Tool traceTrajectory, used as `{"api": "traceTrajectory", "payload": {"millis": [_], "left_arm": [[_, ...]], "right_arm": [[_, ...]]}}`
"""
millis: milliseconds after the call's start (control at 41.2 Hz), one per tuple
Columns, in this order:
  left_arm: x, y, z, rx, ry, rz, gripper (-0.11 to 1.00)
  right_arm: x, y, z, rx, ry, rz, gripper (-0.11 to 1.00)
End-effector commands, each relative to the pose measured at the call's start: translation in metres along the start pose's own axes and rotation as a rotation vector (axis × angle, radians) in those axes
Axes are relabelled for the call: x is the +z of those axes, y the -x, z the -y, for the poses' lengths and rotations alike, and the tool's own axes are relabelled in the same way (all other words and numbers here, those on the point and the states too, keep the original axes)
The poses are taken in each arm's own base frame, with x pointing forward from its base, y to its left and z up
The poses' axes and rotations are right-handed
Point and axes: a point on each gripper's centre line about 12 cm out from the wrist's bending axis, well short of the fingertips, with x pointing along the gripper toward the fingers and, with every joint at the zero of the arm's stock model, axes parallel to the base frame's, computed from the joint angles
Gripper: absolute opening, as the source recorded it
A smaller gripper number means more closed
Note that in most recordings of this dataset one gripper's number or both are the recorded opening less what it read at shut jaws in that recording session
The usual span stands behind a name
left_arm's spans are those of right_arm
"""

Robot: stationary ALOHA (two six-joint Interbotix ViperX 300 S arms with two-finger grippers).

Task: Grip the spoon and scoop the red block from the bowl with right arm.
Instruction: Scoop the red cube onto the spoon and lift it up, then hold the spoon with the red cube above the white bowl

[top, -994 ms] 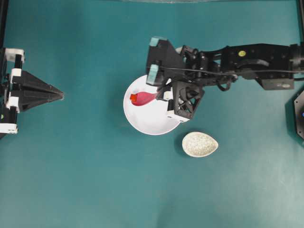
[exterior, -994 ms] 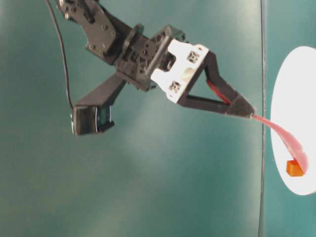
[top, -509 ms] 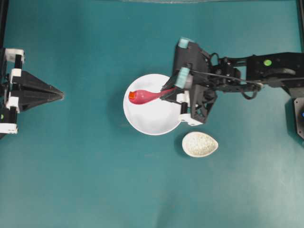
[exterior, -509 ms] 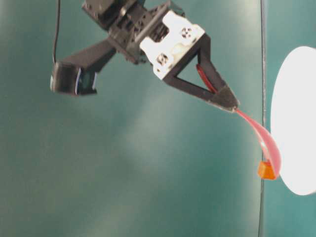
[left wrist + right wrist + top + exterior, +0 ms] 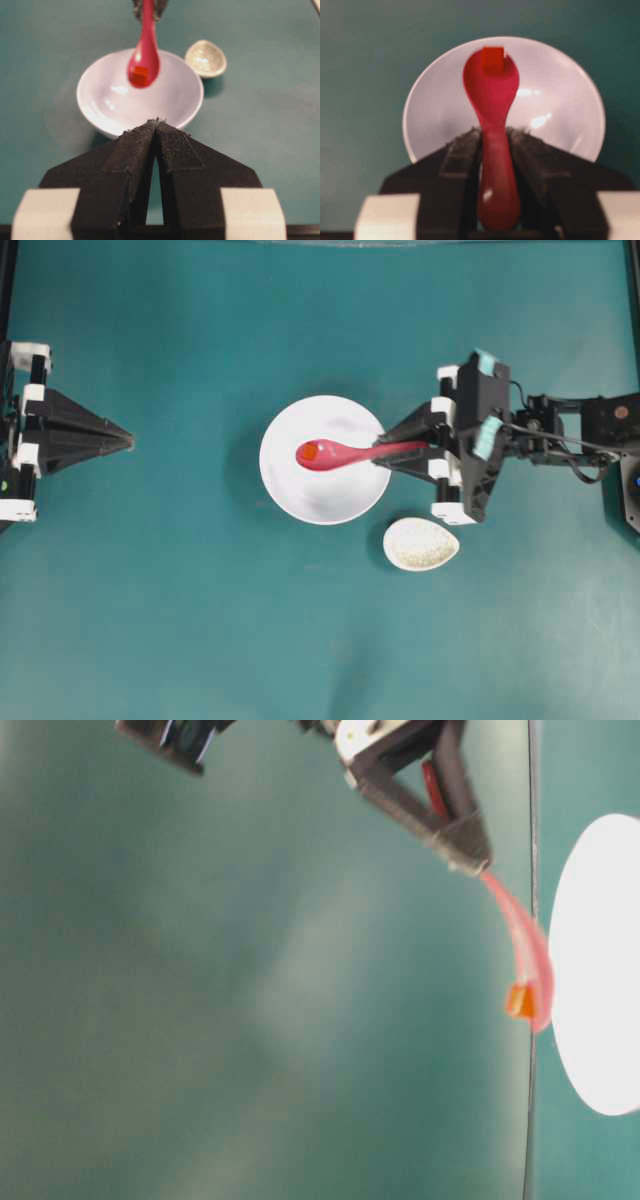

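While the left gripper [image 5: 156, 125] sits idle with its tips pressed together, the right gripper [image 5: 392, 450] pinches the handle of the spoon [image 5: 345, 452], whose scoop hangs above the bowl [image 5: 330, 502] with the red block [image 5: 140, 71] resting in it. By my judgement the scoop is made and the lift is in hand; next calls for keeping the spoon level so nothing slides off.

block [image 5: 309, 452] in spoon [image 5: 345, 453] over bowl [image 5: 300, 502] (dish [image 5: 421, 544] beside)
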Motion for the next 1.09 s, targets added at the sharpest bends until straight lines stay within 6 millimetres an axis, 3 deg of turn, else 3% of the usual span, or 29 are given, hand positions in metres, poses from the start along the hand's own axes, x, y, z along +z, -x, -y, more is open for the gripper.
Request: {"api": "traceTrajectory", "payload": {"millis": [0,461,727,1067], "left_arm": [[0.014,0.000,0.000,0.000,0.000,0.038,0.04],[0.013,0.000,0.000,-0.002,-0.002,0.032,0.04],[0.012,0.000,0.000,-0.002,-0.002,0.029,0.04],[0.012,0.000,0.000,-0.002,-0.003,0.029,0.04]], "right_arm": [[0.002,0.007,-0.004,0.014,0.001,0.063,0.25],[-0.017,0.017,0.002,-0.006,-0.018,0.131,0.25],[-0.008,0.016,0.000,-0.001,0.000,0.155,0.25],[0.027,0.026,-0.004,0.008,0.048,0.249,0.25]]}}
